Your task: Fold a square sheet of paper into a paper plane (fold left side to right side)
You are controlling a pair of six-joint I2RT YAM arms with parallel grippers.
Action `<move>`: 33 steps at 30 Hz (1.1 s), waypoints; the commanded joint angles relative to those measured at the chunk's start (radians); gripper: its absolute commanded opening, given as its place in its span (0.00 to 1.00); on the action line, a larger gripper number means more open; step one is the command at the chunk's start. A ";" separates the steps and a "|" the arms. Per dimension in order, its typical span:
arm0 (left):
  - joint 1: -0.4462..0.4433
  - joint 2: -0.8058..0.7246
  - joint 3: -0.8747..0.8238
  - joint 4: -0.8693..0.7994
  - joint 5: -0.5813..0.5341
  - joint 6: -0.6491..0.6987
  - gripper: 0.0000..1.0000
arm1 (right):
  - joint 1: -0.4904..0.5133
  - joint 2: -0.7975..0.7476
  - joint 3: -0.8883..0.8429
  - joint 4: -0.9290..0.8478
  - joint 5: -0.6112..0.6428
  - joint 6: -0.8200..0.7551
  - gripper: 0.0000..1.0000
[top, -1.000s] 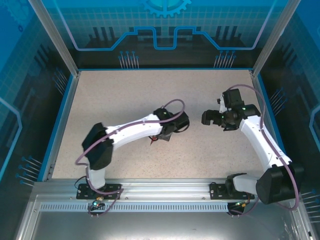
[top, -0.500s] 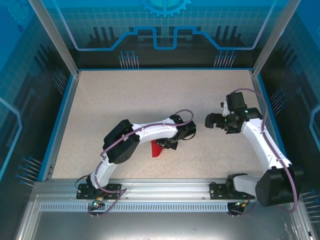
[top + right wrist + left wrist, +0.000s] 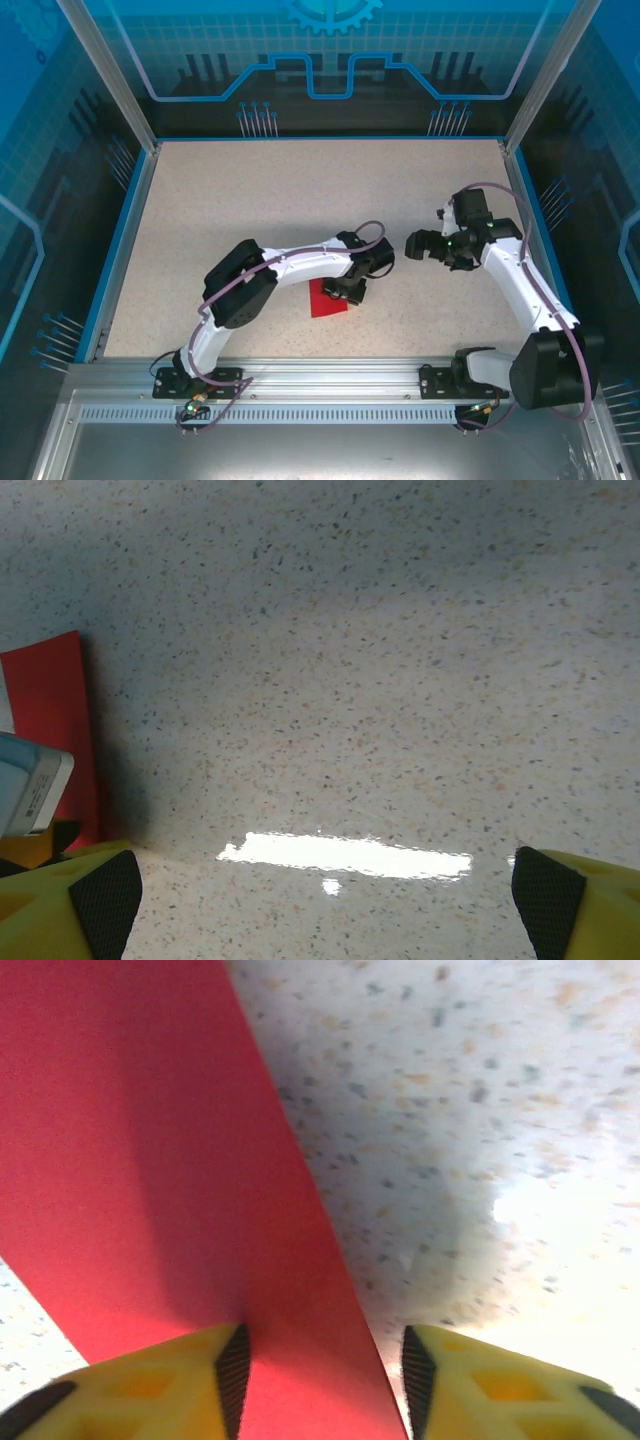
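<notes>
Paper location: the square sheet of paper [image 3: 325, 303], bright red and looking folded down to a small patch, lies on the table [image 3: 240, 200] toward the near middle. Its upper right part sits under the tip of the left gripper [image 3: 350, 291].
Left tool: in the left wrist view the jaws stand apart and a band of red paper runs through the gap. The right-hand jaw is clear of the paper's edge, so I judge that nothing is clamped.
Right tool: the right gripper [image 3: 416, 243] hangs off to the right of the paper, jaws spread wide with bare table between them. Its wrist view catches 1 red edge at far left.
Weight: judged very light; a nudge or a draught could shift it.
Stiffness: judged thin and limp, holding shape only along a crease, and easy to crumple or tear if pinched hard.
Slip: the speckled table looks smooth and glossy, so the sheet likely slides when pushed.
Where to hold: best at a free edge or corner, lifted just enough for 1 finger to get beneath while the other arm pins the rest.
Heading: no clear tip shows, because the gripper hides that end.
Long axis: in the wrist view the band runs from upper left down into the jaws; from above I cannot tell.
</notes>
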 commanded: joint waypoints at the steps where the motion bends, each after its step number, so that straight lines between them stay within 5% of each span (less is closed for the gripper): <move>1: 0.021 -0.115 -0.043 0.088 0.100 0.032 0.53 | 0.002 0.020 -0.025 0.034 -0.076 0.013 0.99; 8: 0.103 -0.345 -0.238 0.294 0.187 0.001 0.62 | 0.068 0.070 -0.051 0.155 -0.211 0.067 0.96; 17: 0.324 -0.577 -0.621 0.584 0.352 -0.149 0.67 | 0.306 0.329 0.061 0.313 -0.285 0.150 0.60; 33: 0.380 -0.510 -0.793 0.739 0.467 -0.197 0.69 | 0.454 0.769 0.415 0.275 -0.208 0.143 0.47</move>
